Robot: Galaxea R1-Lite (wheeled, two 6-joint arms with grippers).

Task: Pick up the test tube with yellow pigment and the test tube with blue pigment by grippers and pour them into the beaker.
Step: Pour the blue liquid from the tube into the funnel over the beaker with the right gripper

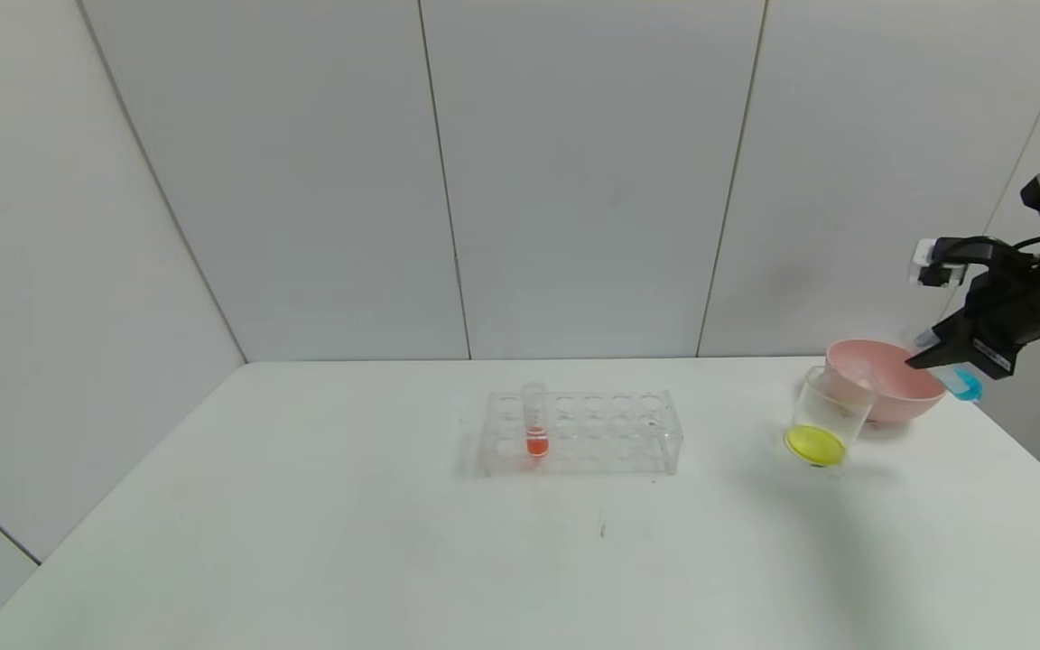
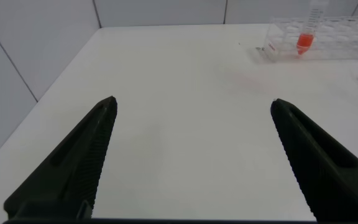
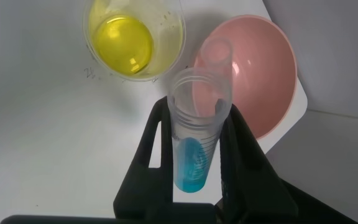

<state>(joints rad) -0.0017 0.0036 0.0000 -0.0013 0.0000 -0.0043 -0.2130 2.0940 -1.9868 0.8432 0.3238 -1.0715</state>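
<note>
My right gripper [image 1: 924,354] is shut on the test tube with blue pigment [image 1: 965,384], held in the air beside the far right of the pink bowl. In the right wrist view the tube [image 3: 194,155] sits between the fingers [image 3: 157,134], with its open mouth toward the bowl and the blue liquid at its closed end. The beaker [image 1: 831,402] stands in front-left of the bowl with yellow liquid in its base; it also shows in the right wrist view [image 3: 173,43]. No tube with yellow liquid shows. My left gripper [image 2: 192,102] is open and empty over the bare table.
The pink bowl [image 1: 899,384] holds an empty clear tube [image 3: 216,53]. A clear tube rack [image 1: 610,433] at the table's middle holds an orange-liquid tube [image 1: 535,424], also in the left wrist view [image 2: 304,37]. The table's right edge is near the bowl.
</note>
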